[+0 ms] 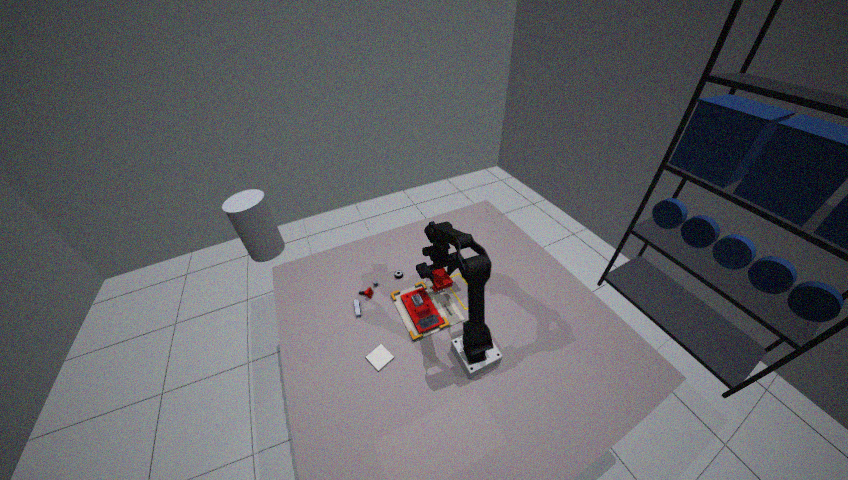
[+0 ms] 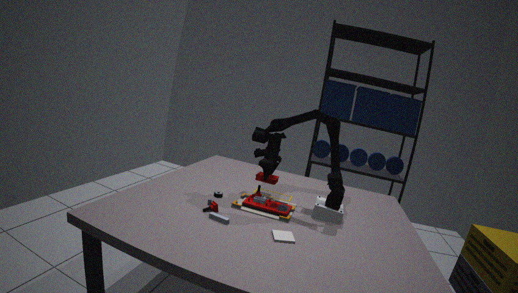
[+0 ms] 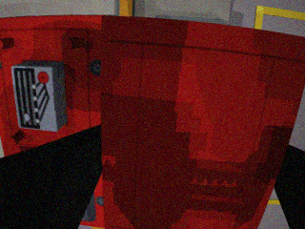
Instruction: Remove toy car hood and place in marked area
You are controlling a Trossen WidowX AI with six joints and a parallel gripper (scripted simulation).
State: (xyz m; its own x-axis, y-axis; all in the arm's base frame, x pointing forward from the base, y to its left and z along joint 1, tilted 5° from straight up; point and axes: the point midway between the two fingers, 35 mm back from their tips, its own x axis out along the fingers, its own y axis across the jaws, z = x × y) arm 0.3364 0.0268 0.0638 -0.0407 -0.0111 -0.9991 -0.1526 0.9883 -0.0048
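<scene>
The red hood [image 1: 441,280] [image 2: 267,178] [image 3: 205,95] is off the car and in the air. My gripper [image 1: 439,272] [image 2: 267,175] [image 3: 191,143] is shut on it, with one black finger at each side. The red toy car [image 1: 429,312] [image 2: 269,207] [image 3: 78,97] sits below the hood, to its left in the wrist view, with its grey engine block [image 1: 418,299] [image 2: 259,198] [image 3: 57,95] uncovered. The marked area, a thin yellow outline [image 2: 278,192] [image 3: 281,12], lies on the table beyond the car, partly hidden by the arm and hood.
The car's pale tray has orange corners [image 1: 416,336] [image 2: 285,218]. A small red and black part stands behind the car. A wheel [image 1: 398,274] [image 2: 218,194], a red part [image 1: 368,292] [image 2: 214,206], a grey bar [image 1: 357,308] [image 2: 218,218] and a white tile [image 1: 379,356] [image 2: 283,235] lie around.
</scene>
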